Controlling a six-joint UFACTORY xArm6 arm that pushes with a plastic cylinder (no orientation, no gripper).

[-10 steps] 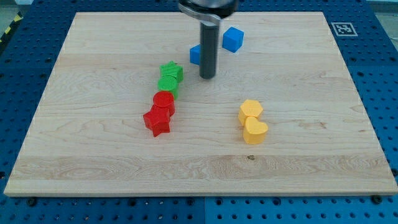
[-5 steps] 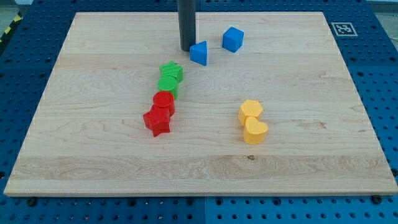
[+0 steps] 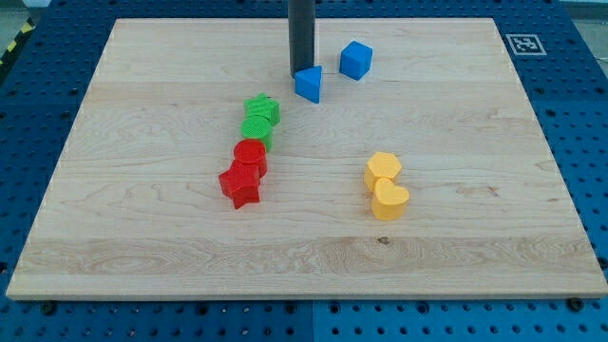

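Tip down on wooden board, near the view's top, just left of centre. No gripper fitted, only a straight dark rod, so nothing to read as apart, together or clamped. Blue triangular block right against the tip, on its lower right; apparently touching, though the contact itself cannot be made out for certain. Blue cube-like block further to the tip's right and slightly up, apart from the triangular one. Below and left of the tip, a chain of four running down-left: green star-shaped block nearest, then green round ribbed block touching it, then red cylinder, then red star block at the far end. Well below and right of the tip, two yellow blocks pressed together: yellow angular block above, yellow heart-shaped block below. Black-and-white marker tag at the board's top right corner, far right of the tip. Blue perforated table all round the board.
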